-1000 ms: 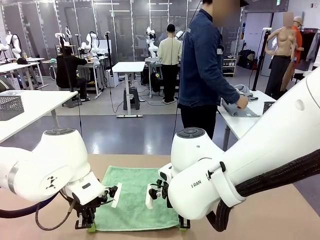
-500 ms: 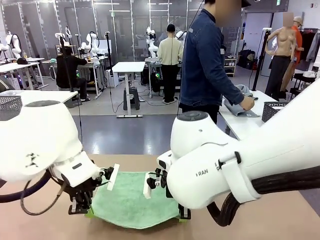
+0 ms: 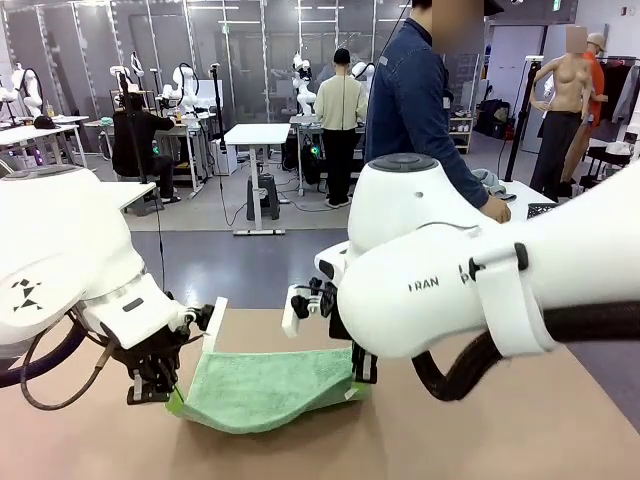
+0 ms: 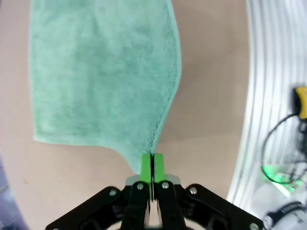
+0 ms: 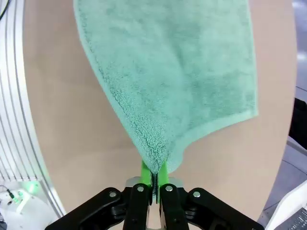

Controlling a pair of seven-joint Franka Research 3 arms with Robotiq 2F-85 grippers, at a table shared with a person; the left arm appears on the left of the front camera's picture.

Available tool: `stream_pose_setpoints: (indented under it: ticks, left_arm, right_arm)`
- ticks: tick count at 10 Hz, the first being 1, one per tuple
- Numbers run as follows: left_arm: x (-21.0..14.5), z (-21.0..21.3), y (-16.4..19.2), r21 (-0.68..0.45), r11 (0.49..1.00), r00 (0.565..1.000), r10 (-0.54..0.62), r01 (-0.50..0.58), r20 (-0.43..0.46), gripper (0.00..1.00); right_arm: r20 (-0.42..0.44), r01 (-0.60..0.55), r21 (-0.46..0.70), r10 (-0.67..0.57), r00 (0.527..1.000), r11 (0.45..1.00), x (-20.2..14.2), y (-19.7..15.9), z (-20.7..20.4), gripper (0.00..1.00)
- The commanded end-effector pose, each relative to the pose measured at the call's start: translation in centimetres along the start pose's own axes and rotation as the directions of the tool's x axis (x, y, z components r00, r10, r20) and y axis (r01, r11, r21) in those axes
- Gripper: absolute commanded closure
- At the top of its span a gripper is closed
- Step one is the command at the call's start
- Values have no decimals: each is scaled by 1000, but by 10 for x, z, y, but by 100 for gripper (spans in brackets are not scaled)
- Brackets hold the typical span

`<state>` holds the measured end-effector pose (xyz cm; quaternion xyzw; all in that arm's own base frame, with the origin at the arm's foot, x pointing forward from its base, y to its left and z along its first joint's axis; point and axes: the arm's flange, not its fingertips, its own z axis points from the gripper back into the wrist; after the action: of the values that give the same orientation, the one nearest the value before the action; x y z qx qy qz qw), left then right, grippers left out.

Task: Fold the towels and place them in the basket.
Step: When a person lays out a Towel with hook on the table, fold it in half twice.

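Both arms mid-fold at the table's near edge: left gripper and right gripper each clamped on a near corner of the towel, raised off the top; the rest sags onto it; next, likely, carry both corners evenly to the far edge, then release.

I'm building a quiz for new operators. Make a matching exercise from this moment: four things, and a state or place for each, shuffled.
1 towel
2 left gripper
3 person's hand
4 table

A tan, under the towel
B shut on a towel corner
C by the grey cloths, far right
D mint green, sagging, near edge lifted

Pairs: 1-D, 2-B, 3-C, 4-A
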<state>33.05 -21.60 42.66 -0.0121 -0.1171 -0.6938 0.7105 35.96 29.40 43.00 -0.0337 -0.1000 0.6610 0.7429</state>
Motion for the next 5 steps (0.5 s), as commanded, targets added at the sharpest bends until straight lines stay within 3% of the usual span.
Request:
stream_pose_setpoints:
  ticks: [1, 3, 5]
  left_arm:
    - [-2, -13, 36, 48, 999, 1000, 3, -3, 0, 100]
    - [6, -12, 72, 46, 999, 1000, -10, 9, 6, 100]
    - [9, -23, 112, 28, 1000, 999, 9, -8, -43, 100]
  right_arm:
    - [-16, -9, 17, 9, 1000, 1000, 11, -37, -20, 100]
    - [-58, 2, 57, 1, 998, 998, 21, -67, -29, 100]
    - [-72, -3, 117, 11, 997, 993, 26, -98, -46, 100]
